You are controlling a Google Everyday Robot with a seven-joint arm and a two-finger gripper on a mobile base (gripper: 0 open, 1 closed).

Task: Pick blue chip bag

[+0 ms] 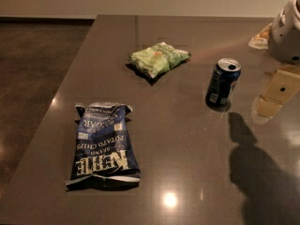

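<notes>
The blue chip bag (104,145) lies flat at the front left of the dark table (187,139). It is long, crinkled and dark navy, with white "KETTLE" lettering and white crimped ends. My gripper (275,96) is at the right edge of the view, a pale beige part below the arm's white rounded housing (287,31). It hangs over the table's right side, far to the right of the bag and apart from it. It holds nothing that I can see.
A smaller light green bag (158,57) lies at the back middle. A dark blue soda can (222,82) stands upright between it and the gripper. The table's left edge runs close beside the chip bag, with dark floor (33,78) beyond it.
</notes>
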